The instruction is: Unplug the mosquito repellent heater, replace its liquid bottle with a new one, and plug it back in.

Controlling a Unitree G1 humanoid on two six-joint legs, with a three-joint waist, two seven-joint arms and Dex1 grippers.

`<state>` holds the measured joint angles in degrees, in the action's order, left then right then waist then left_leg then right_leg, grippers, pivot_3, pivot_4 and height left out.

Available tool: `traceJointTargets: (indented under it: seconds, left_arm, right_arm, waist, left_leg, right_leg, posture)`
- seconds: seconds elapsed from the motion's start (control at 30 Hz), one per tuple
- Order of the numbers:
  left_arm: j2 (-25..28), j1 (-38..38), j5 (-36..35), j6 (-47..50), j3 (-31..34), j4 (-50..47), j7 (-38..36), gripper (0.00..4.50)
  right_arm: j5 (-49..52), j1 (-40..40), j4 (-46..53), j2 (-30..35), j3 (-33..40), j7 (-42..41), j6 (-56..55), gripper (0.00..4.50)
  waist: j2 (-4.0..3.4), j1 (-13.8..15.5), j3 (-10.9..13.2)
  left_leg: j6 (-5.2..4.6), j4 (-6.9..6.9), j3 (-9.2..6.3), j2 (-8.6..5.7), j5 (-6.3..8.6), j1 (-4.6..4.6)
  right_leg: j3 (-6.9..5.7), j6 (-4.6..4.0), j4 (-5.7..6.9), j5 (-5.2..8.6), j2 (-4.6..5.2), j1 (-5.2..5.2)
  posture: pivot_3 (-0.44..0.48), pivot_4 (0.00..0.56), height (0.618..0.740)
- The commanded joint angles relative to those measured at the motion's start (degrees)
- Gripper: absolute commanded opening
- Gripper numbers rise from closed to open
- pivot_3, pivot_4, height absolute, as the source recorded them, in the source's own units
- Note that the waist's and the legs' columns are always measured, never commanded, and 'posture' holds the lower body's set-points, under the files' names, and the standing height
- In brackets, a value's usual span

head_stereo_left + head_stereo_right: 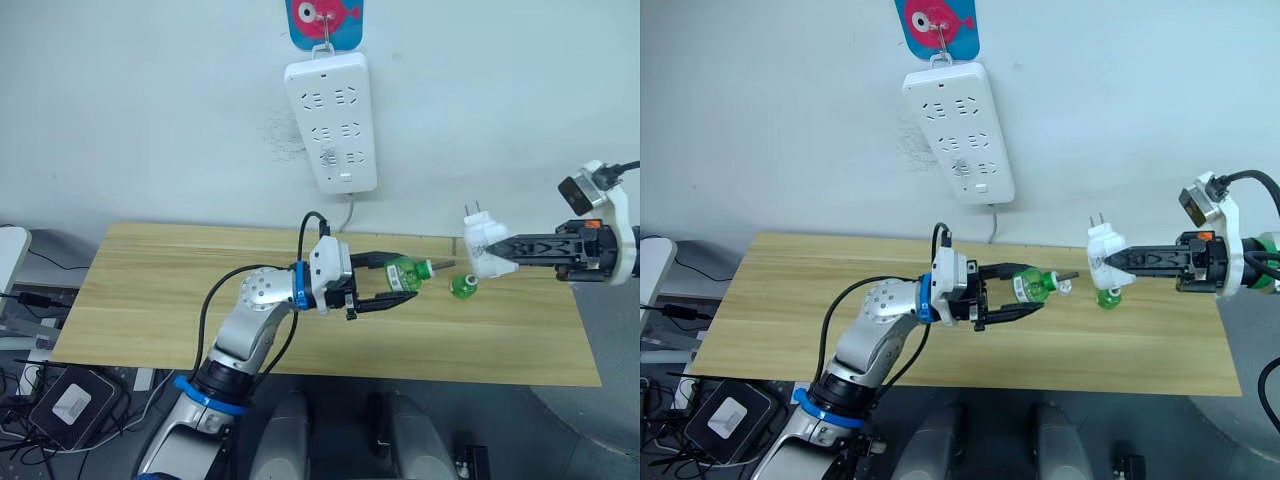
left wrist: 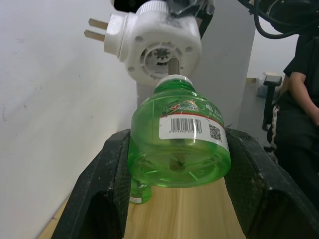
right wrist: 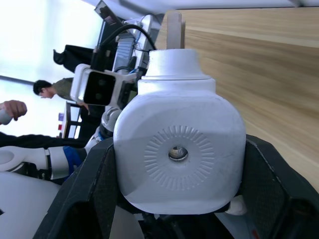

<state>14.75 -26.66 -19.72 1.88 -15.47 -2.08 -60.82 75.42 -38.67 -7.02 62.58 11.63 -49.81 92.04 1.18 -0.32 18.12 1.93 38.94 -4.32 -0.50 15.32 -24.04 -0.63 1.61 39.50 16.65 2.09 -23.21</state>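
While left pincer (image 1: 392, 286) grips green bottle (image 1: 403, 272), right pincer (image 1: 492, 256) clamps heater (image 1: 482, 244), wick nr socket.

bright, even light | soft shadows | right wrist background perhaps overexposed

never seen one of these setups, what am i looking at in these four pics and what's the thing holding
It is a humanoid robot with two arms. Two pictures come from its head, looking down at a wooden table; the other two come from cameras on its wrists. The left gripper holds a green liquid bottle, its wick aimed at the white mosquito repellent heater held unplugged in the right gripper. A second green bottle stands on the table. A white power strip hangs on the wall.
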Motion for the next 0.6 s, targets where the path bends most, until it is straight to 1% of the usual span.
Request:
traceJointTargets:
  seconds: [0.03,0.13,0.3,0.6]
  left_arm:
    - [-0.51,-0.46,-0.59,-1.09,0.2,-1.13,-0.39,2.26]
    - [-0.62,-0.93,-0.66,-0.96,0.26,-1.0,-0.29,2.26]
    - [-1.17,-1.67,-0.45,-0.93,0.06,-0.64,-0.02,2.26]
    - [-1.83,-2.09,-0.13,-0.9,-0.04,-0.26,0.16,2.26]
  right_arm:
    - [6.08,0.55,1.26,0.9,1.27,4.15,0.46,2.95]
    - [9.36,-0.06,1.03,-0.05,0.87,7.84,0.46,2.95]
    - [12.01,-1.33,0.08,-2.18,0.87,12.97,0.46,2.95]
    - [18.45,-1.07,0.33,-2.78,-0.29,17.57,0.46,2.95]
  waist:
    - [0.0,-0.02,0.0]
    - [0.0,-0.02,0.0]
    - [0.0,-0.03,0.0]
    - [0.01,-0.03,0.0]
  left_leg:
    - [0.0,0.0,0.0,0.0,0.0,0.0]
    - [0.0,0.0,0.01,0.0,0.0,0.0]
    - [0.0,0.0,0.01,0.01,0.0,0.0]
    - [-0.01,0.0,-0.01,0.01,0.0,-0.02]
  right_leg:
    - [0.01,0.0,0.0,0.0,0.0,0.0]
    - [0.01,0.0,0.0,0.0,0.0,0.0]
    - [0.01,0.0,0.0,0.0,-0.01,0.0]
    - [0.01,0.0,-0.01,0.0,-0.01,0.0]
  posture:
    - [-0.04,0.288,0.74]
    - [-0.033,0.29,0.74]
    - [-0.029,0.297,0.74]
    - [-0.028,0.299,0.74]
